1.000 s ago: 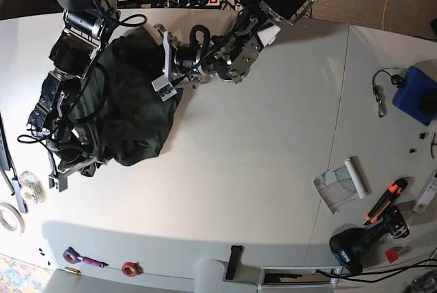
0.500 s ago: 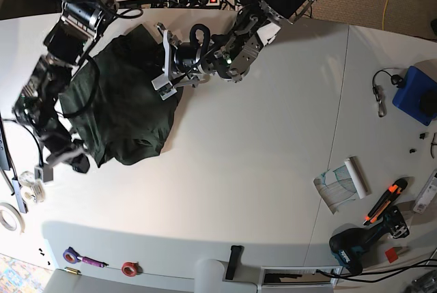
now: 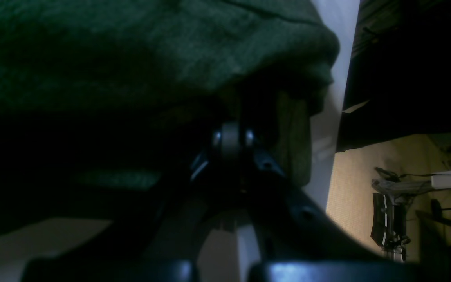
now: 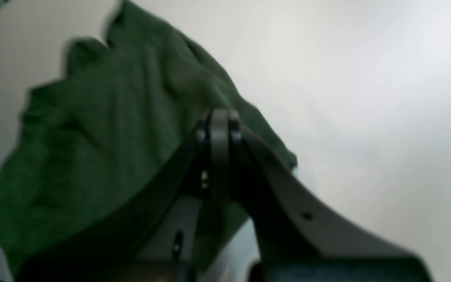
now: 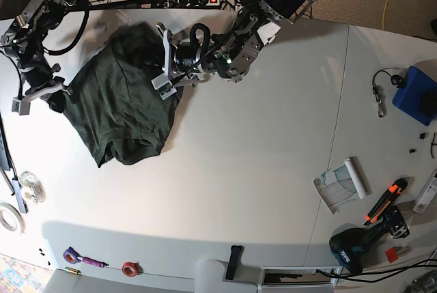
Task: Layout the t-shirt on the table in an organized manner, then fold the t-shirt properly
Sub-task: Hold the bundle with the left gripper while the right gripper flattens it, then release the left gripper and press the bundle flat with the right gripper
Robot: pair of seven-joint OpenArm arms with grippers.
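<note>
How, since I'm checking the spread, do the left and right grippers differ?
The left gripper grips the t-shirt's edge toward the table's middle; the right gripper is empty, near the opposite, outer edge. Fabric drapes over the left; the right has none. Both look shut, but only the left on it.

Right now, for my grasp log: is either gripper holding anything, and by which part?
Only the left gripper is shut on the green t-shirt, pinching its edge toward the table's middle; the right gripper is shut and empty.

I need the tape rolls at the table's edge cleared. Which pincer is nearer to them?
Right. The right pincer is empty, on the tape rolls' side; the left pincer is across the shirt.
</note>
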